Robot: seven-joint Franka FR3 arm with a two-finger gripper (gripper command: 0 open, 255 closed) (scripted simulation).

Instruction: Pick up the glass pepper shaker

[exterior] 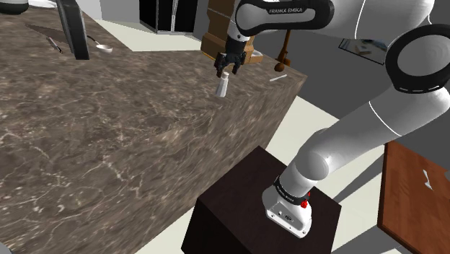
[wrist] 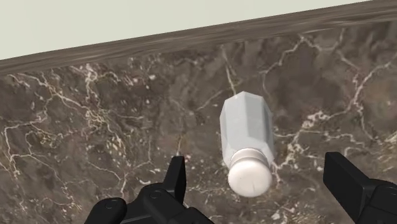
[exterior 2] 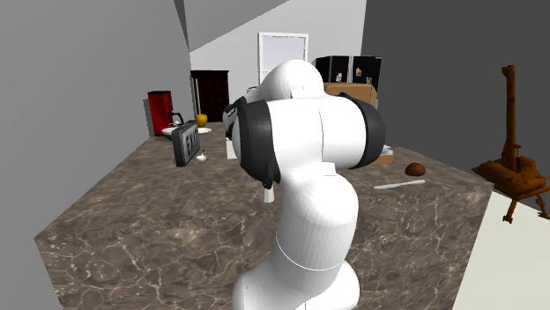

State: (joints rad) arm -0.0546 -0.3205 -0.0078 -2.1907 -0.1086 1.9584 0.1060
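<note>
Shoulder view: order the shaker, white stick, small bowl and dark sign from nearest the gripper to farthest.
1. shaker, just under the gripper
2. white stick, toward the shoulder view's right
3. small bowl, far toward its left
4. dark sign, beyond the bowl

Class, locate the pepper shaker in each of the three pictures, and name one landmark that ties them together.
Shoulder view: pepper shaker upper middle, under the gripper.
Second exterior view: the arm blocks that spot; cannot tell.
Wrist view: pepper shaker between the open fingers, untouched.
Landmark: the dark veined counter.

Three cameras over one shared counter [exterior: 108, 144]
</note>
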